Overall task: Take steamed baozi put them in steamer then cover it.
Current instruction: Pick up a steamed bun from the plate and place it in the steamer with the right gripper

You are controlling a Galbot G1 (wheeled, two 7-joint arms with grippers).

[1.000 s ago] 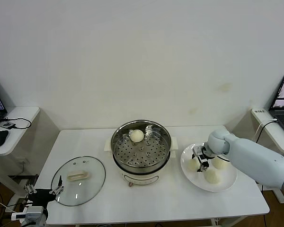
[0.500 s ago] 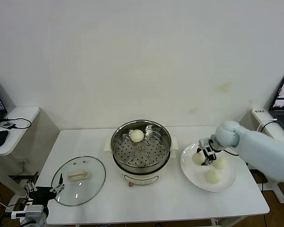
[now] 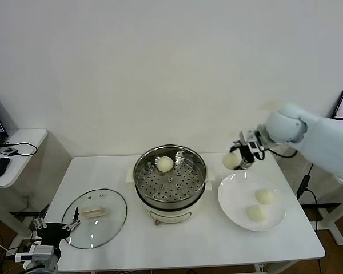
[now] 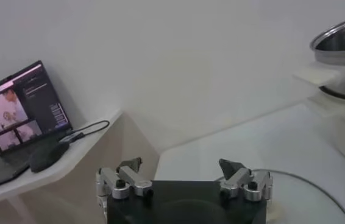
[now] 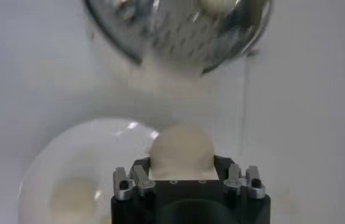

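Four baozi were in view. One baozi [image 3: 231,161] was gripped in the right tool [image 3: 240,155], raised in the air above the gap between the steamer [image 3: 170,178] and the white plate [image 3: 228,197]; the right wrist view showed the bun [image 5: 181,148] seated between the tool's fingers. One bun [image 3: 164,164] lay on the perforated tray at the steamer's far side. Two buns [image 3: 265,196] [image 3: 255,213] lay apart on the plate, to the robot's right of the steamer. The cover [image 3: 95,217] lay flat on the desk [image 3: 177,245] to the steamer's left, handle up. The left tool [image 3: 56,227] was parked at the desk's near left edge, just beside the cover's rim, with its fingers [image 4: 128,178] spread wide and holding nothing.
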